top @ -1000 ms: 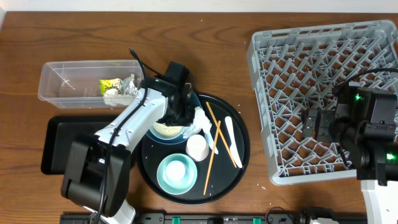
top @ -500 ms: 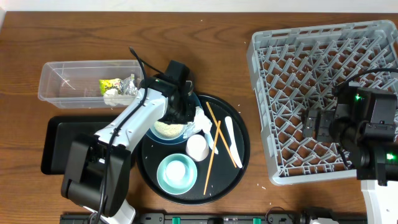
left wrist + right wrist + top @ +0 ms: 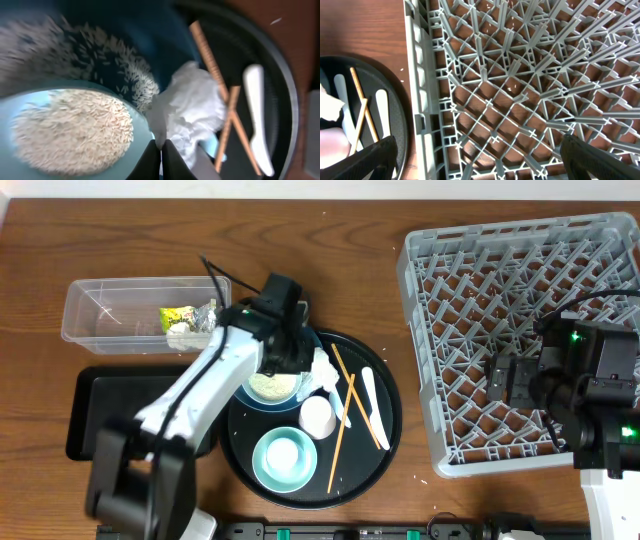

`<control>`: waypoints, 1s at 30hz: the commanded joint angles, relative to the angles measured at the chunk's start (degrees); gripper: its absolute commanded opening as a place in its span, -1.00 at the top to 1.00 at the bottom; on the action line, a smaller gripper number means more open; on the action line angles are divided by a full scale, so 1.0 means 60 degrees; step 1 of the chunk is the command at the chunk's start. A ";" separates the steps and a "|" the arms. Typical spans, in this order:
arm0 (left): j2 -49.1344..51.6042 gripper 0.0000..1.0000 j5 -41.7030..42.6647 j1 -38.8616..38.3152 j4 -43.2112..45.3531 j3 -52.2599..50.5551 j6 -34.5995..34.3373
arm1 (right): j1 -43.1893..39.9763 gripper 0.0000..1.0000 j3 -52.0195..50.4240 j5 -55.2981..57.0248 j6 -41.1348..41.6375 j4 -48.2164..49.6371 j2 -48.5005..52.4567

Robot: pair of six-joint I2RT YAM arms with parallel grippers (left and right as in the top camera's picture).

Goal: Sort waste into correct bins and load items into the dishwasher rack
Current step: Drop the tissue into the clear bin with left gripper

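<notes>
My left gripper (image 3: 302, 366) is shut on a corner of the crumpled white tissue (image 3: 192, 107), seen pinched between the jaws (image 3: 161, 150) in the left wrist view. The tissue (image 3: 322, 370) hangs over the pale teal bowl (image 3: 272, 387) of rice (image 3: 70, 130), which sits on the dark-blue plate (image 3: 125, 30) scattered with grains. Two chopsticks (image 3: 345, 415) and white utensils (image 3: 371, 405) lie beside them. My right gripper (image 3: 500, 380) is open and empty (image 3: 480, 160) above the grey dishwasher rack (image 3: 520, 340).
The plate stands on a round black tray (image 3: 385, 440) with a white cup (image 3: 317, 416) and a teal bowl (image 3: 283, 459) holding a small cup. The clear tub (image 3: 120, 310) holds a yellow-green wrapper (image 3: 177, 315) and foil (image 3: 206, 315). The black rectangular tray (image 3: 85, 415) lies at the left.
My left gripper has shifted slightly up and to the left over the plate, with the tissue now pinched. The right arm has not moved.
</notes>
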 commanded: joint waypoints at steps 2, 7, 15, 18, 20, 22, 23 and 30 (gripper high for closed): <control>-0.0980 0.88 -0.0769 -0.0004 0.0004 0.0368 0.0018 | 0.0044 -0.98 0.0168 -0.0036 -0.0106 -0.0007 -0.0036; -0.1723 0.88 -0.2175 0.0317 0.0084 0.0368 0.0022 | 0.0044 -0.99 0.0168 -0.0036 -0.0106 -0.0055 -0.0036; -0.2765 0.88 -0.2503 0.2379 0.1173 0.0368 0.0015 | 0.0044 -0.98 0.0168 -0.0036 -0.0106 -0.0055 -0.0036; -0.2907 0.88 -0.2503 0.3340 0.1832 0.0368 0.0011 | 0.0044 -0.99 0.0168 -0.0036 -0.0106 -0.0076 -0.0036; -0.2867 0.88 -0.2503 0.3854 0.2142 0.0364 0.0015 | 0.0044 -0.98 0.0168 -0.0036 -0.0102 -0.0069 -0.0036; -0.2754 0.88 -0.2499 0.4328 0.2386 0.0364 0.0011 | 0.0044 -0.99 0.0168 -0.0036 -0.0102 -0.0069 -0.0036; -0.2699 0.87 -0.2499 0.4477 0.2463 0.0364 0.0011 | 0.0044 -0.99 0.0168 -0.0036 -0.0102 -0.0069 -0.0036; -0.2087 0.87 -0.2499 0.5213 0.2725 0.0364 0.0011 | 0.0044 -0.99 0.0168 -0.0036 -0.0106 -0.0051 -0.0036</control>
